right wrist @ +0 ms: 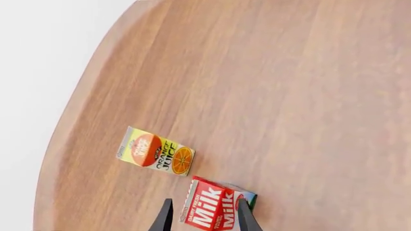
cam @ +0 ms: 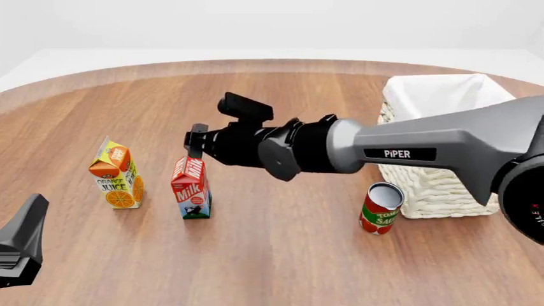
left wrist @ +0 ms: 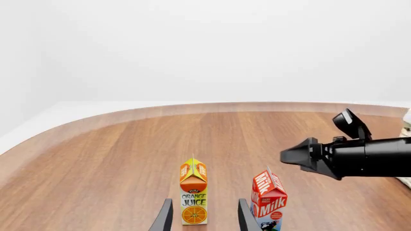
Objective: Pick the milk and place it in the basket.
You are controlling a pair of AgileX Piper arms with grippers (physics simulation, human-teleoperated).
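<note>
One milk (cam: 191,188) carton upright on table (cam: 281,255), just beside one orange juice carton (cam: 116,175). One soup can (cam: 380,208) near the one basket (cam: 442,143), far right. Right gripper (right wrist: 204,217) above milk, fingers (right wrist: 163,217) spread, holding nothing. Left gripper (left wrist: 204,219) low, fingers apart, empty, facing juice.

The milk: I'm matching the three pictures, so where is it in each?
Front: milk stands left of centre, under the right gripper.
Left wrist: milk at the bottom edge, beside the juice.
Right wrist: milk at the bottom edge, between the fingertips.
Shared landmark: the juice.
</note>
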